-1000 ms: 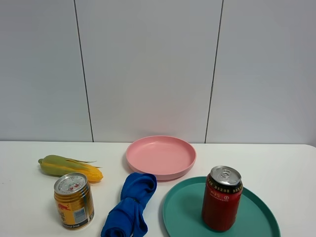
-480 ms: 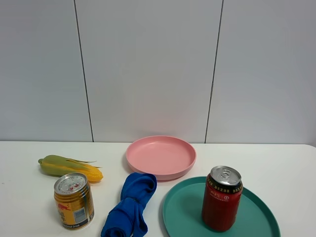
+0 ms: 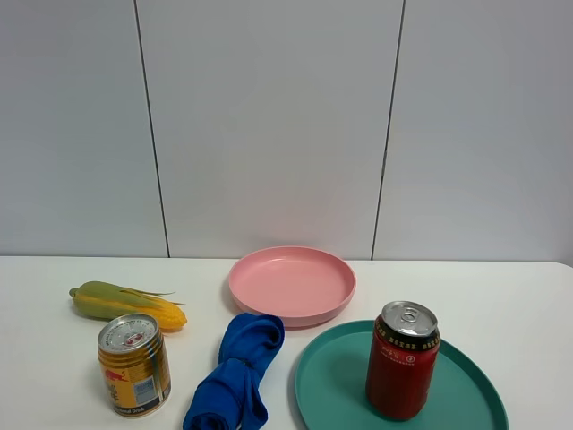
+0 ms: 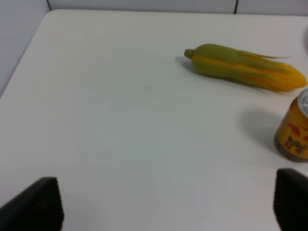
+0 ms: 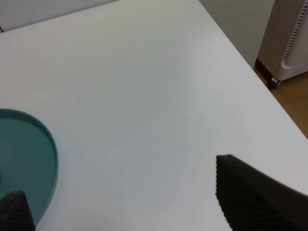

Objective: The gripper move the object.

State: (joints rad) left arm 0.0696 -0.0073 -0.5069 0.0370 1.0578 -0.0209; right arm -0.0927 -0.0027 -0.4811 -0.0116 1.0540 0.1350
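Red can (image 3: pixel 403 361) w/ silver top stands upright on the teal tray (image 3: pixel 331 376), toward the right side of the surface in the high view. That's the thing I have to move. Its long axis is vertical, so any grip has to come in from the side w/ the fingers either side of the body, not from above.

My right hand (image 5: pixel 125 202) is the nearer one, I reckon: its wrist cam shows the teal tray's rim just off one fingertip, w/ bare white surface and the surface's edge beyond. The can itself isn't in that cam, so it lies further in over the tray, toward the middle of the surface. Right fingers stand wide apart, nothing between them.

My left hand (image 4: pixel 163 204) looks out over the other side: corn cob (image 4: pixel 243 67) and the gold-yellow can (image 4: pixel 293 132), both apart from the fingertips. Left fingers also wide, nothing held. The red can is well apart from it, w/ the blue cloth (image 3: pixel 235 372) in between.

Neither hand shows in the high view. Pink plate (image 3: pixel 291 282) sits behind the tray, near it.
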